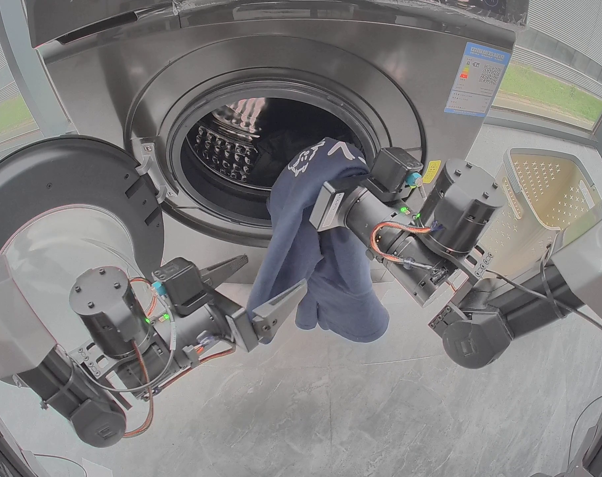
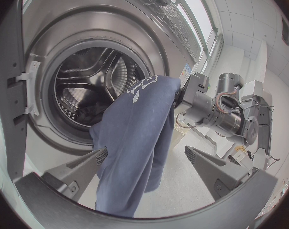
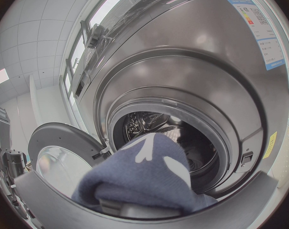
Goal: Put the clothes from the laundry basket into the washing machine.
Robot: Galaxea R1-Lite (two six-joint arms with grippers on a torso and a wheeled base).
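Before the washer (image 1: 407, 81), head view: the navy shirt (image 1: 327, 279) hangs from the right gripper (image 1: 314, 180) at the drum (image 1: 248, 147) mouth, its fingers buried in cloth and holding it, the left gripper (image 1: 274, 271) low with fingers (image 1: 281, 303) wide, the basket (image 1: 552, 187) off right. Left wrist view: the shirt (image 2: 135, 128) dangles between those spread fingers (image 2: 84, 169), likely soft, light and floppy. Right wrist view: the shirt's (image 3: 144, 175) bunched top faces the drum (image 3: 195, 156); the loose tail looks the place to grab
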